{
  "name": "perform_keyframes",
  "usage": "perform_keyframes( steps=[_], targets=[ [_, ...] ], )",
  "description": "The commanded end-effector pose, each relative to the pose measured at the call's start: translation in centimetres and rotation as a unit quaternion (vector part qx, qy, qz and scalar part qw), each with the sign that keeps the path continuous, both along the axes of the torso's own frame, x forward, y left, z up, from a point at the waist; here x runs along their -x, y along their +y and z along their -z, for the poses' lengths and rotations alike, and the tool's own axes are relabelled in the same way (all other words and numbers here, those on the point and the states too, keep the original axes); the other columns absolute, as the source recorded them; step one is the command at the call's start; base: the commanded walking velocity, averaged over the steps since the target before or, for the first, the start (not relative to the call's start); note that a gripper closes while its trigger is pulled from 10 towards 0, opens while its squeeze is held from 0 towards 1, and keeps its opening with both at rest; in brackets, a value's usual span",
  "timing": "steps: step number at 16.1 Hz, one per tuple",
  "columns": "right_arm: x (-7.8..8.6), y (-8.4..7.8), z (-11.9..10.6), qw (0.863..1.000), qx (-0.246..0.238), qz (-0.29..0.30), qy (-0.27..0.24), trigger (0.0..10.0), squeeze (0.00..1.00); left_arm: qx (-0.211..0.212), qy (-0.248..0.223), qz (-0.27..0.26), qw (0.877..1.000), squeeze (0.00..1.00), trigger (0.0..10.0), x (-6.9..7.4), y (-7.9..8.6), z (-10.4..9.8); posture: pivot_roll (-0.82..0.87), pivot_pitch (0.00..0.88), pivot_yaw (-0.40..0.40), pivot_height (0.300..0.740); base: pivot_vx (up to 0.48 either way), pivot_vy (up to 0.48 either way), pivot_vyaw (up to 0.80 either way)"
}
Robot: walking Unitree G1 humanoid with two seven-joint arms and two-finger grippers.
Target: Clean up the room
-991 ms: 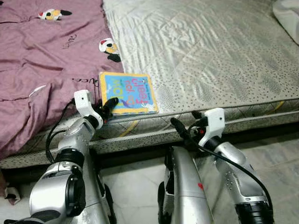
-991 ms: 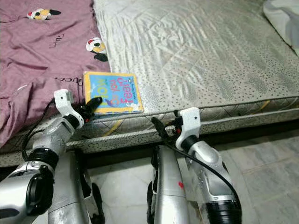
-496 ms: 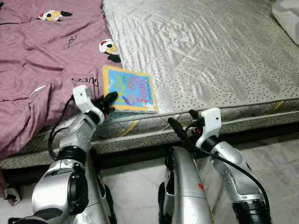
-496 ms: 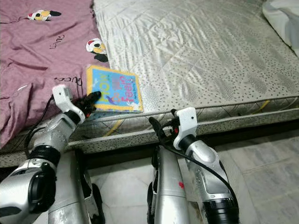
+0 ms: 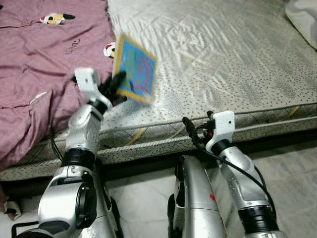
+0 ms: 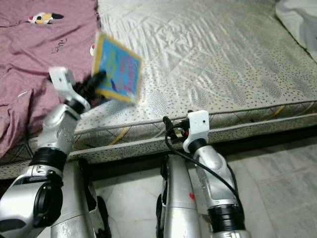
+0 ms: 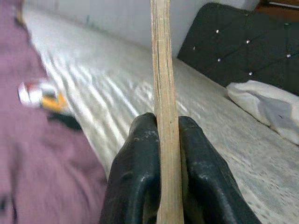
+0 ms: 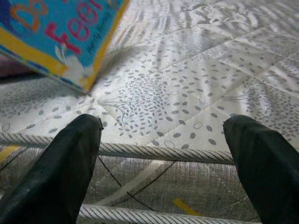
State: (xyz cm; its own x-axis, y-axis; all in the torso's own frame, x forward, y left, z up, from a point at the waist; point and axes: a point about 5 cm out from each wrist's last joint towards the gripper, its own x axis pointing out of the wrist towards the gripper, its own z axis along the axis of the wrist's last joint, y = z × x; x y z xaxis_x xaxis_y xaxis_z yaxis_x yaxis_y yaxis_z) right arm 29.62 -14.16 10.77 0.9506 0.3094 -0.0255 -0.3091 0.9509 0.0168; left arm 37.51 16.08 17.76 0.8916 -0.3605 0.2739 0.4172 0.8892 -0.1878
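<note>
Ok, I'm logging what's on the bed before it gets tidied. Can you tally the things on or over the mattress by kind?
Books: 1, the book, held up off the mattress in the left end effector.
Blankets: 1, the purple blanket.
Pillows: 1, the white pillow by the headboard.
Total: 3.

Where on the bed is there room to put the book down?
The left gripper holds the book up. The wide bare mattress between the purple blanket and the white pillow is free. The blanket side is rumpled; the right gripper hangs at the mattress edge.
</note>
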Motion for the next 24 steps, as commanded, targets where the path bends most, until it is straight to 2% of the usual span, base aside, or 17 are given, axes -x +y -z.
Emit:
perform_keyframes(
  steps=[1, 2, 3, 5, 6, 8, 9, 10, 11, 14, 18, 24],
  targets=[
    [0.2, -0.1, 0.1, 1.000, 0.000, 0.007, -0.004, 10.0, 0.00, -0.028, -0.058, -0.001, 0.998, 0.00, 0.0, 0.1, -0.2, -2.3, -0.04, 0.118, -0.042, 0.487, 0.000, 0.000, 0.00],
    [0.3, 0.1, 0.0, 1.000, -0.005, 0.016, -0.008, 10.0, 0.00, -0.064, -0.090, -0.004, 0.994, 0.00, 0.0, 0.9, -0.2, -2.9, -0.04, 0.118, -0.034, 0.487, 0.000, 0.000, 0.00],
    [0.3, 0.1, 0.0, 1.000, -0.007, 0.019, -0.010, 10.0, 0.00, -0.079, -0.108, -0.012, 0.991, 0.00, 0.0, 1.4, -0.1, -3.2, -0.04, 0.118, -0.034, 0.487, 0.000, 0.000, 0.00],
    [0.6, 0.3, 0.2, 0.999, -0.012, 0.027, -0.013, 10.0, 0.00, -0.124, -0.136, -0.018, 0.983, 0.00, 0.0, 3.1, 0.2, -3.1, -0.03, 0.116, -0.027, 0.487, 0.000, 0.000, 0.00],
    [0.7, 0.2, 0.2, 0.999, -0.016, 0.031, -0.014, 10.0, 0.00, -0.128, -0.138, -0.021, 0.982, 0.00, 0.0, 3.4, 0.3, -3.0, -0.02, 0.113, -0.027, 0.487, 0.000, 0.000, 0.00],
    [0.4, 0.2, -0.1, 0.999, -0.026, 0.042, -0.022, 10.0, 0.00, -0.156, -0.114, -0.035, 0.981, 0.00, 0.0, 5.0, 0.7, -1.4, -0.01, 0.109, -0.027, 0.506, 0.000, 0.000, 0.00],
    [0.1, 0.2, -0.6, 0.998, -0.030, 0.043, -0.029, 10.0, 0.00, -0.157, -0.081, -0.061, 0.982, 0.00, 0.0, 5.9, 1.0, 0.0, -0.01, 0.109, -0.030, 0.521, 0.000, 0.000, 0.00],
    [0.0, 0.2, -0.8, 0.998, -0.030, 0.043, -0.032, 10.0, 0.00, -0.159, -0.073, -0.069, 0.982, 0.00, 0.0, 6.1, 1.1, 0.4, -0.01, 0.109, -0.030, 0.525, 0.000, 0.000, 0.00],
    [-0.1, 0.1, -1.2, 0.998, -0.030, 0.043, -0.038, 10.0, 0.00, -0.166, -0.062, -0.083, 0.981, 0.00, 10.0, 6.7, 1.3, 1.0, -0.01, 0.112, -0.031, 0.535, 0.000, 0.000, 0.00],
    [-0.2, -0.1, -1.2, 0.998, -0.030, 0.049, -0.040, 10.0, 0.00, -0.175, -0.023, -0.107, 0.979, 0.00, 10.0, 7.6, 1.8, 2.7, -0.01, 0.109, -0.035, 0.564, 0.000, 0.000, 0.00],
    [-0.2, -0.4, -1.0, 0.997, -0.026, 0.064, -0.039, 10.0, 0.00, -0.181, 0.016, -0.139, 0.973, 0.00, 10.0, 8.0, 2.9, 4.0, -0.01, 0.103, -0.029, 0.602, 0.000, 0.000, 0.00],
    [-0.5, -0.6, -1.2, 0.996, -0.018, 0.071, -0.044, 10.0, 0.00, -0.186, 0.015, -0.147, 0.971, 0.00, 10.0, 7.5, 2.4, 3.8, -0.01, 0.098, -0.036, 0.659, 0.000, 0.000, 0.00]
  ],
)
